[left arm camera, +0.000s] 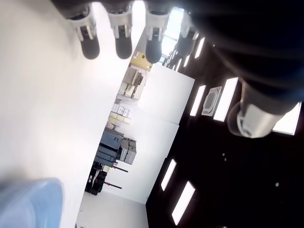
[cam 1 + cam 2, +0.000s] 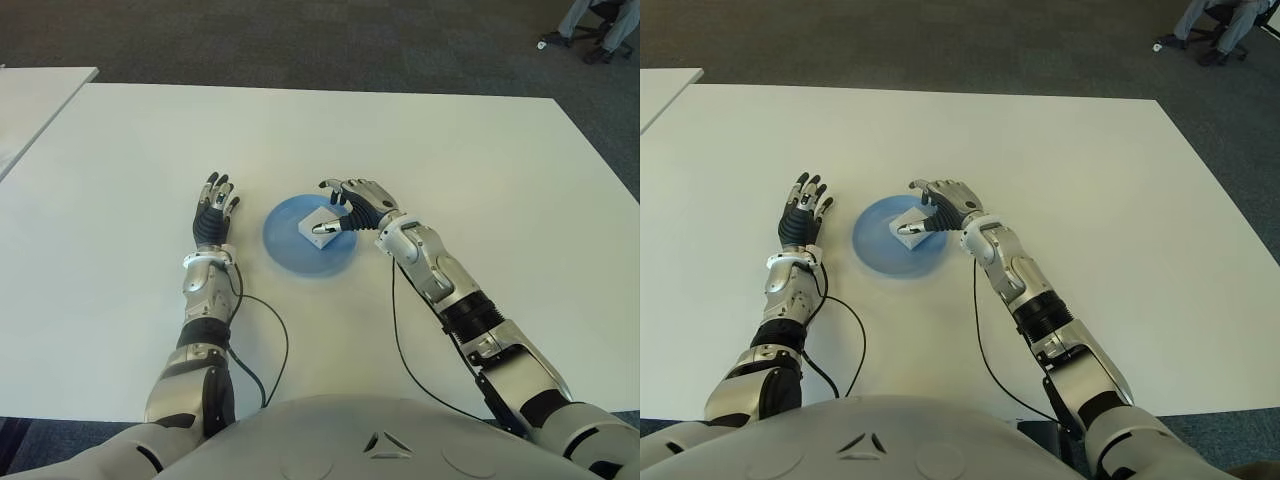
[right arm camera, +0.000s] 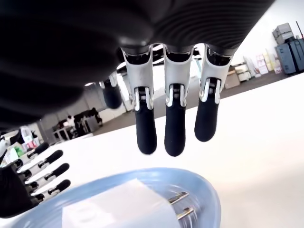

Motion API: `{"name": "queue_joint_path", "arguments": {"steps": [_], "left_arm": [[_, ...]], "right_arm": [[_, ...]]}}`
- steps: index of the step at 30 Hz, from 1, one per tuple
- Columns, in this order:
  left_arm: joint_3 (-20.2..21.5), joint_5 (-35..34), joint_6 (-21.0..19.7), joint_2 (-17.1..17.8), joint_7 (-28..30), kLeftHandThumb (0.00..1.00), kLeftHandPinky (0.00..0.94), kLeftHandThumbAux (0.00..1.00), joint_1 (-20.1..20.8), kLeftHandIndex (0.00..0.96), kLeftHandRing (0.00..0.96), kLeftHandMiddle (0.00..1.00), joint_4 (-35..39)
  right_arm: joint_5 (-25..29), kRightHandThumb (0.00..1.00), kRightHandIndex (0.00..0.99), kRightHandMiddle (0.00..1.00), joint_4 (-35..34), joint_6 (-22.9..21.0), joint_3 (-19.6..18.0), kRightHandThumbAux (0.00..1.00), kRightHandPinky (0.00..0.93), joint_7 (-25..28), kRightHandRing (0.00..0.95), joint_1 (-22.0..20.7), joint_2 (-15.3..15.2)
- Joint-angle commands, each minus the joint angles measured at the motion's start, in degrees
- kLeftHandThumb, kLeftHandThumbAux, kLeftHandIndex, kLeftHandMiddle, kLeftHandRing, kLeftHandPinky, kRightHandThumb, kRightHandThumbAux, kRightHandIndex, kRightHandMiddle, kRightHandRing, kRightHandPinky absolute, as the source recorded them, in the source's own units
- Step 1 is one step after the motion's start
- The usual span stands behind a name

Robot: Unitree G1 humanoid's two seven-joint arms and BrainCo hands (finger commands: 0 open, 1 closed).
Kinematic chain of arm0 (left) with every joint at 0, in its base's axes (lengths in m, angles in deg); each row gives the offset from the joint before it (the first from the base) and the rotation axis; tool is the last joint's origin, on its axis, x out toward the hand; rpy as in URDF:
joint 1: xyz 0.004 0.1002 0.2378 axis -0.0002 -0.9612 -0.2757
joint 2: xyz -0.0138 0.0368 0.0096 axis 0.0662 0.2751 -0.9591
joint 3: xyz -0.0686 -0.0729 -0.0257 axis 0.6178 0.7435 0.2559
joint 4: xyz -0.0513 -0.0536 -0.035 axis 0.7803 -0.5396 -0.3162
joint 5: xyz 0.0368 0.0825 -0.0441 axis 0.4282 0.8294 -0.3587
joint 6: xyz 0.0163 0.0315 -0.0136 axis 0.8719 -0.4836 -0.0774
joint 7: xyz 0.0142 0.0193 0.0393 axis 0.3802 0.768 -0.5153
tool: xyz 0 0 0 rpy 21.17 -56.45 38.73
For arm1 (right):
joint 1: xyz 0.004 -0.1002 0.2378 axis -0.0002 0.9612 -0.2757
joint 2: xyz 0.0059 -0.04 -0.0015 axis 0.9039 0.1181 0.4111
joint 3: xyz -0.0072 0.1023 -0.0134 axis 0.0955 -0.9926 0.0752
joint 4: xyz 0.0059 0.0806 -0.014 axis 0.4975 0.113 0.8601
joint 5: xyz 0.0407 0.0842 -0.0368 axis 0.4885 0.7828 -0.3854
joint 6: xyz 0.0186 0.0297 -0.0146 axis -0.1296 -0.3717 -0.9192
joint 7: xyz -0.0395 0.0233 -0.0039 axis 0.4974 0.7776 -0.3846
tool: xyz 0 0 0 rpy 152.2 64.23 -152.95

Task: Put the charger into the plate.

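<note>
The white charger (image 2: 314, 221) lies inside the blue plate (image 2: 288, 252) near the middle of the white table. The right wrist view shows the charger (image 3: 114, 209) lying flat in the plate (image 3: 211, 197) with its two metal prongs free. My right hand (image 2: 343, 205) hovers over the plate's right side, its fingers (image 3: 174, 128) stretched out above the charger and holding nothing, the thumb tip close by the charger. My left hand (image 2: 213, 210) shows to the left of the plate, fingers spread and empty.
The white table (image 2: 470, 160) extends wide on all sides. A second table (image 2: 30, 100) stands at the far left. A person's legs by a chair (image 2: 600, 30) show at the far right on the carpet. Black cables (image 2: 275, 340) trail from my forearms.
</note>
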State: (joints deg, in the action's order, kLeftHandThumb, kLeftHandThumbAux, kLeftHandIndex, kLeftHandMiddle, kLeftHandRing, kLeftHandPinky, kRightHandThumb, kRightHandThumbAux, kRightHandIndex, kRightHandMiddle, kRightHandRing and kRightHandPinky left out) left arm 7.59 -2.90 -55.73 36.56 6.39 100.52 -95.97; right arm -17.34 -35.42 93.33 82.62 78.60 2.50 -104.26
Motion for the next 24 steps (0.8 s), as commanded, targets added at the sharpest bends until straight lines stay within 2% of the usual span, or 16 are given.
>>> {"name": "queue_joint_path", "arguments": {"steps": [1, 14, 24], "left_arm": [[-0.4, 0.3, -0.1, 0.2, -0.4, 0.000, 0.073, 0.493, -1.0, 0.055, 0.074, 0.098, 0.4], [-0.8, 0.3, -0.2, 0.3, 0.1, 0.000, 0.070, 0.494, -1.8, 0.053, 0.065, 0.090, 1.6], [-1.1, 0.3, -0.5, 0.5, 0.5, 0.000, 0.070, 0.493, -2.3, 0.049, 0.063, 0.087, 2.3]], "right_arm": [[0.6, 0.351, 0.006, 0.011, 0.2, 0.8, 0.3, 0.234, 0.019, 1.8, 0.013, -0.3, -0.7], [3.5, 0.369, 0.000, 0.000, -2.2, 0.5, -1.0, 0.121, 0.000, 3.2, 0.000, 0.7, -0.4], [7.6, 0.372, 0.000, 0.000, -2.3, 0.9, -3.1, 0.103, 0.000, 2.2, 0.000, 1.6, 1.1]]}}
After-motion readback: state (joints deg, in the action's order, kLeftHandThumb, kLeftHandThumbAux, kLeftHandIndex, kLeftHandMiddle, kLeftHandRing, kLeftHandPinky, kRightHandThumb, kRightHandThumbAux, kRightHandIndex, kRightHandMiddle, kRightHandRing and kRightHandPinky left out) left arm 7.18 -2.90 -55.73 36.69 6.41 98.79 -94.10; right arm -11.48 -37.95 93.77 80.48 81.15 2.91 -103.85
